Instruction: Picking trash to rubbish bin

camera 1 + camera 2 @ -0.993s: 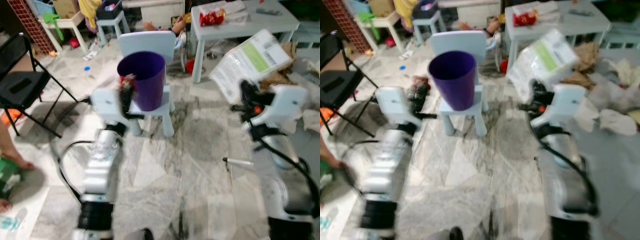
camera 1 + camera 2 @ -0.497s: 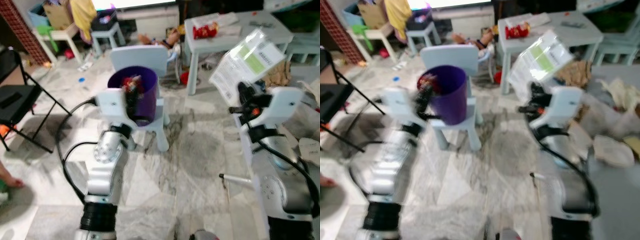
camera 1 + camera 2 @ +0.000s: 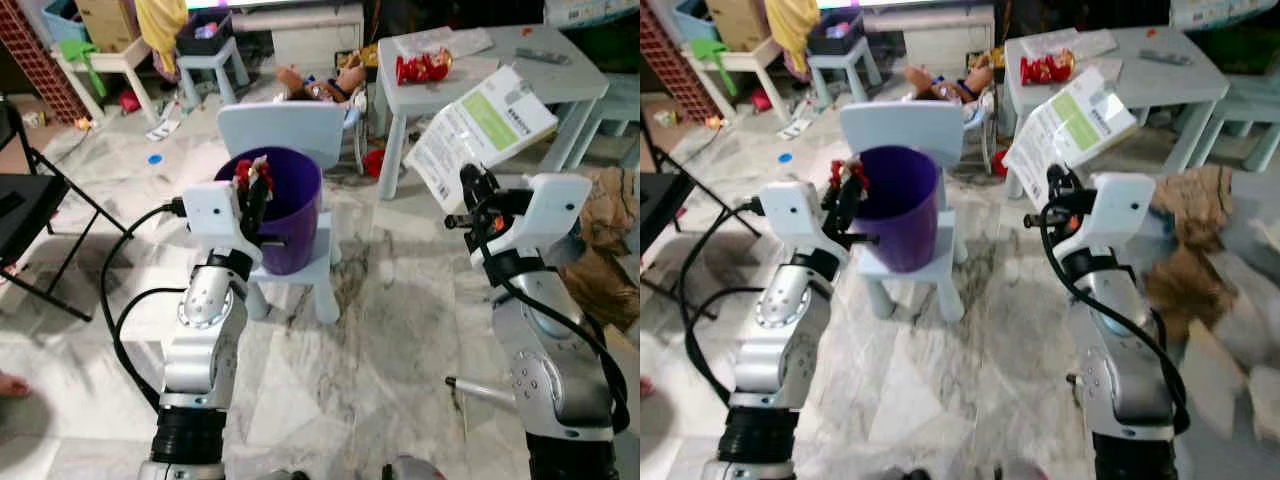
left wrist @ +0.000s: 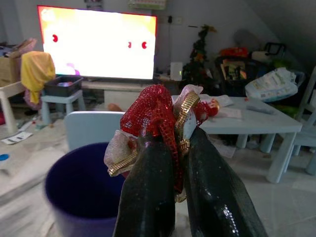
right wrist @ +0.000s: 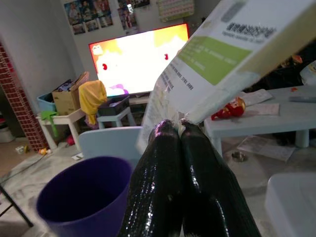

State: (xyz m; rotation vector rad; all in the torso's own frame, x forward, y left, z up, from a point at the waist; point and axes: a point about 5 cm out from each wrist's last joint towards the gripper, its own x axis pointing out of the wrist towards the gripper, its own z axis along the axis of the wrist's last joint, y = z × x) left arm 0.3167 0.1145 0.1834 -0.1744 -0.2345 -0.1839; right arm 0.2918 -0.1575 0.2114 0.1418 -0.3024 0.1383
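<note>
A purple bin (image 3: 292, 206) stands on a small pale-blue child's chair (image 3: 288, 135) in front of me. My left gripper (image 3: 254, 183) is shut on a red and gold mesh wrapper (image 4: 157, 114), holding it at the bin's near-left rim. The bin's dark inside (image 4: 81, 183) lies just beyond the fingers in the left wrist view. My right gripper (image 3: 468, 186) is shut on a large white and green plastic bag (image 3: 478, 128), held up to the right of the bin. The bag (image 5: 232, 59) rises above the right fingers (image 5: 173, 173).
A pale-blue table (image 3: 580, 82) with red packets (image 3: 420, 68) stands behind to the right. A black folding chair (image 3: 25, 200) is at the left. Brown paper (image 3: 600, 260) lies on the floor at the right. A thin stick (image 3: 480, 388) lies on the marble floor.
The camera has shifted as I neared the bin. My left gripper with the wrapper moved from beside the bin to its rim. The right gripper still holds the bag.
</note>
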